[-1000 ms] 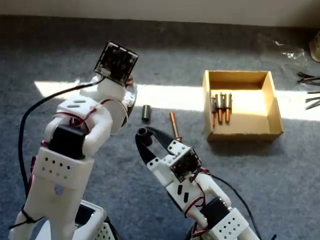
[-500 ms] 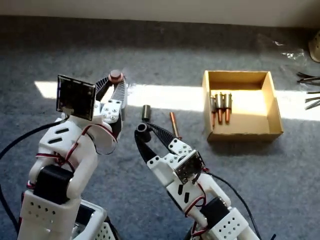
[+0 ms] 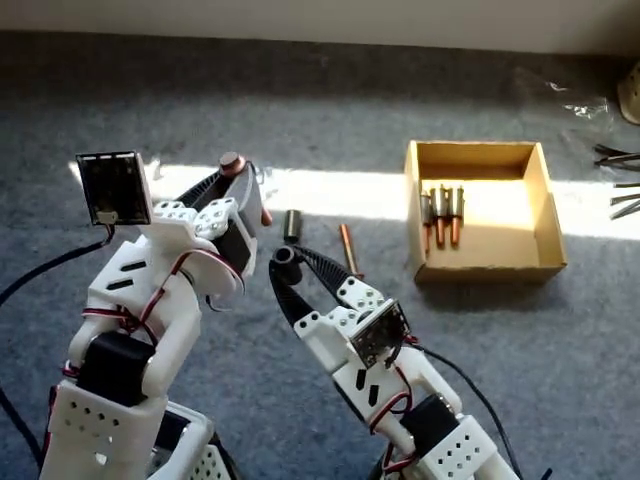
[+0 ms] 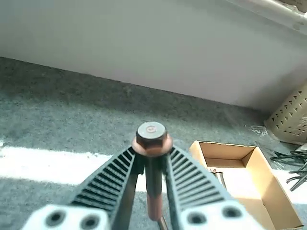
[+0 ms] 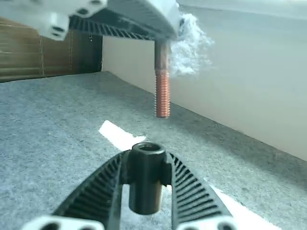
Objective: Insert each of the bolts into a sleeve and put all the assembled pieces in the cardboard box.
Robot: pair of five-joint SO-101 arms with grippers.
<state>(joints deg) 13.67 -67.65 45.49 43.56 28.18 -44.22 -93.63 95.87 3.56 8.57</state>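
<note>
A copper bolt was clenched head-up by the left gripper, a black sleeve by the right gripper. In the right wrist view the bolt's tip was seen above the sleeve's mouth, apart. In the high view the cardboard box was seen at the sleeve's 3 o'clock.

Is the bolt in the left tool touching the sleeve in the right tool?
Apart. The right wrist view shows the bolt hanging tip-down, with a plain gap between its threaded tip and the open top of the sleeve.
</note>
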